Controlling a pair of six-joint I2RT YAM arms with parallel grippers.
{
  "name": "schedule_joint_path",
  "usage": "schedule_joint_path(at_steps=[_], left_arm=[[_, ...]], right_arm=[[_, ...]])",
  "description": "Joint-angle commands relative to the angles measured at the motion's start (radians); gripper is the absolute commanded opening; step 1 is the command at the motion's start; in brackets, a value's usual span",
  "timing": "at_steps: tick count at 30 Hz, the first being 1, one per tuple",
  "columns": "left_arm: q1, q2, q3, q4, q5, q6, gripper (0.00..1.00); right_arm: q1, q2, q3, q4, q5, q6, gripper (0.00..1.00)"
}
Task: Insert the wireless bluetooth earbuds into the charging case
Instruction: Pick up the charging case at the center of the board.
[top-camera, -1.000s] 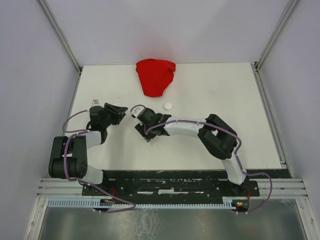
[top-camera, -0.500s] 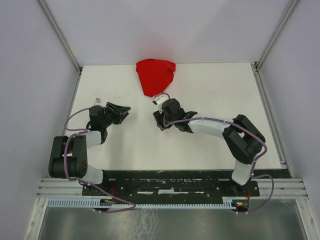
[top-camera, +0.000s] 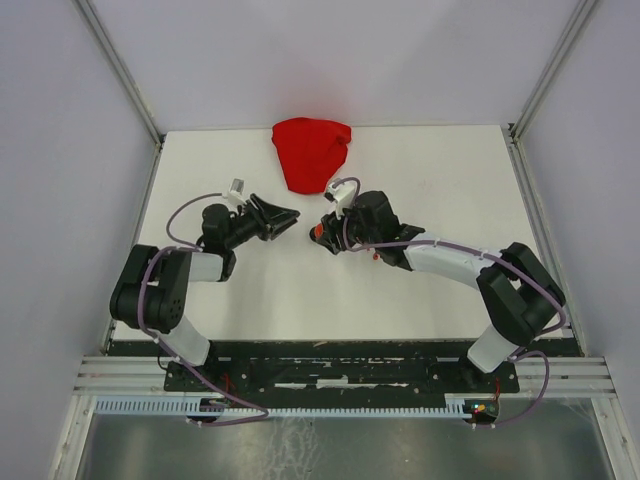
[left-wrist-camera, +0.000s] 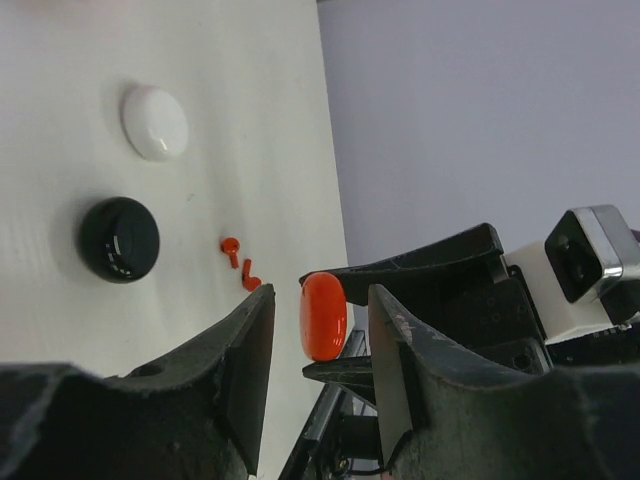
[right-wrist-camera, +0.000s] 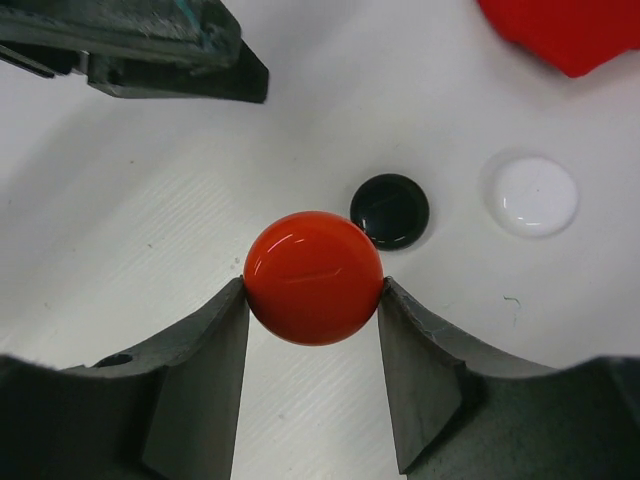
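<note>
Right wrist view: the red charging case (right-wrist-camera: 313, 277) is clamped by the right fingers (right-wrist-camera: 205, 370) and offered to the spread, empty left fingers (left-wrist-camera: 230, 370), seemingly for opening, with the red earbuds (left-wrist-camera: 232, 246) out of view.

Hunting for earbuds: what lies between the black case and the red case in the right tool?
Two red earbuds on the table, near the red case; the left wrist view shows them.

Red earbuds (left-wrist-camera: 231, 247) too small for detail
</note>
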Motion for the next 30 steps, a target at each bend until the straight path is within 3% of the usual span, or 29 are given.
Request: schedule_joint_path(at_steps=[1, 8, 19, 30], left_arm=[[-0.051, 0.034, 0.036, 0.171, 0.071, -0.045, 0.48], [-0.097, 0.035, 0.037, 0.126, 0.063, 0.008, 0.47], [-0.138, -0.006, 0.062, -0.082, 0.042, 0.155, 0.47], [-0.160, -0.013, 0.076, -0.094, 0.038, 0.170, 0.47]], right_arm=[[-0.007, -0.052, -0.001, 0.063, -0.067, -0.025, 0.37], [-0.009, -0.050, 0.004, 0.058, -0.080, -0.024, 0.37], [-0.014, -0.057, 0.003, 0.059, -0.083, -0.024, 0.37], [-0.015, -0.050, 0.011, 0.054, -0.085, -0.021, 0.37]])
